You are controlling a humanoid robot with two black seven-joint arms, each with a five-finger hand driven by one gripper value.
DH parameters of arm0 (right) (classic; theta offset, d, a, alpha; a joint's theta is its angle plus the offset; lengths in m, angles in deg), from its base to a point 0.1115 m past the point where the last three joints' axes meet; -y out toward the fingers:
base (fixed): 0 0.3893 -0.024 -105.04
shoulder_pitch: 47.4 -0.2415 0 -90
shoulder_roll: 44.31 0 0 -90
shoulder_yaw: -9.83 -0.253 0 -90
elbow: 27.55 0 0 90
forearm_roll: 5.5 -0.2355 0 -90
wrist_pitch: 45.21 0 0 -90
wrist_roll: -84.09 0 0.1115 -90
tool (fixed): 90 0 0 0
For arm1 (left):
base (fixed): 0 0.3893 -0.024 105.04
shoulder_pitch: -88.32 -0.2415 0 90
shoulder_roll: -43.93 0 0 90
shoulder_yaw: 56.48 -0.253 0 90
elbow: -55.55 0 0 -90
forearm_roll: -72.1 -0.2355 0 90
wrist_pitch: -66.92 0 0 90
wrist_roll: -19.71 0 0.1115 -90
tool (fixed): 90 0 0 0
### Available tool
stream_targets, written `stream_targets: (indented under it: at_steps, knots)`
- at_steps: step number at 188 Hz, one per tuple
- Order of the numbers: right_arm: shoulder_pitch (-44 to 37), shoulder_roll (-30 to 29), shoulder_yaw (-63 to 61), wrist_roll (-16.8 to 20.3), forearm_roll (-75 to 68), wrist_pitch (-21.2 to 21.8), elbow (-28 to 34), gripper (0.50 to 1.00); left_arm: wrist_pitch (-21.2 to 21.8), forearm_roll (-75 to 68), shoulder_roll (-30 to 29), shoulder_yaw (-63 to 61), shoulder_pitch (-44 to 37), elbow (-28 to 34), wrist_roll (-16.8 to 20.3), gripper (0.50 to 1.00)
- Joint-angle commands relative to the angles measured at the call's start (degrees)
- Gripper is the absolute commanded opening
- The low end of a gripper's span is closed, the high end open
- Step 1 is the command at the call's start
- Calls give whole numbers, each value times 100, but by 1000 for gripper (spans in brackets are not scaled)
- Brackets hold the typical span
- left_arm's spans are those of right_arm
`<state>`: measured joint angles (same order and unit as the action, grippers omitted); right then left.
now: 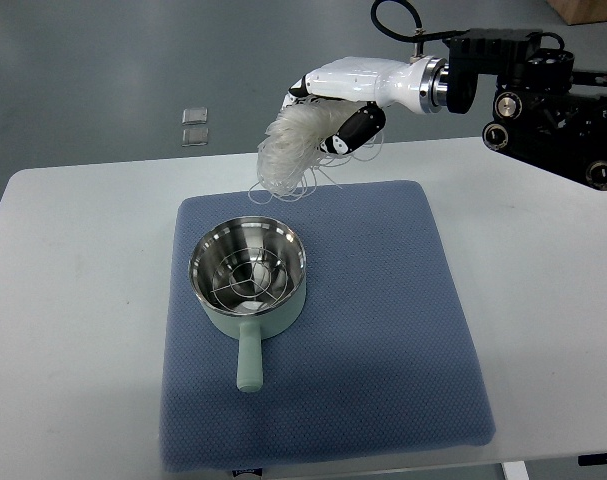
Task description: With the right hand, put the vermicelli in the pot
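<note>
A bundle of pale, translucent vermicelli [288, 155] hangs in the air above the far edge of the blue mat, loose strands trailing down. My right hand [335, 110], white with black finger joints, reaches in from the upper right and is shut on the bundle's upper end. The pot [249, 274] has a mint-green body, a shiny steel inside and a short handle pointing toward the near edge. It stands on the mat, below and nearer than the vermicelli. A round wire rack lies inside the pot. My left arm does not show.
The blue padded mat [383, 330] covers the middle of the white table [73, 300]. Two small clear packets [194, 127] lie on the grey floor beyond the table's far edge. The right arm's black joints [543, 90] sit over the table's far right corner.
</note>
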<state>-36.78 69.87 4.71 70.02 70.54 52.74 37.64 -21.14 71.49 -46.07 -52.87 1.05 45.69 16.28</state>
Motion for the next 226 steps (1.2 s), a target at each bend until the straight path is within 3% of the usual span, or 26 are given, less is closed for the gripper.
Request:
stream_targets:
  at_steps: [1, 44, 99, 106, 124, 147, 197, 226]
  knots:
    - [63, -283, 20, 0, -2, 4, 65, 500, 0, 0, 0, 0, 0, 2, 0, 1000]
    - [327, -924, 64, 0, 7, -13, 29, 500, 0, 0, 0, 0, 0, 10, 0, 1000]
    - [634, -1188, 90, 9, 95, -66, -164, 500, 0, 0, 0, 0, 0, 2, 0, 1000]
    - [678, -1179, 90, 9, 95, -75, -190, 590, 0, 0, 0, 0, 0, 2, 0, 1000]
    - [705, -1135, 81, 9, 95, -75, -199, 764, 0, 0, 0, 0, 0, 2, 0, 1000]
    - [705, -1083, 64, 9, 86, -75, -199, 862, 0, 0, 0, 0, 0, 2, 0, 1000]
    - [687, -819, -42, 0, -10, -101, -199, 874, 0, 0, 0, 0, 0, 2, 0, 1000]
    - [793, -555, -701, 27, -336, -136, -208, 874, 0, 0, 0, 0, 0, -7, 0, 1000]
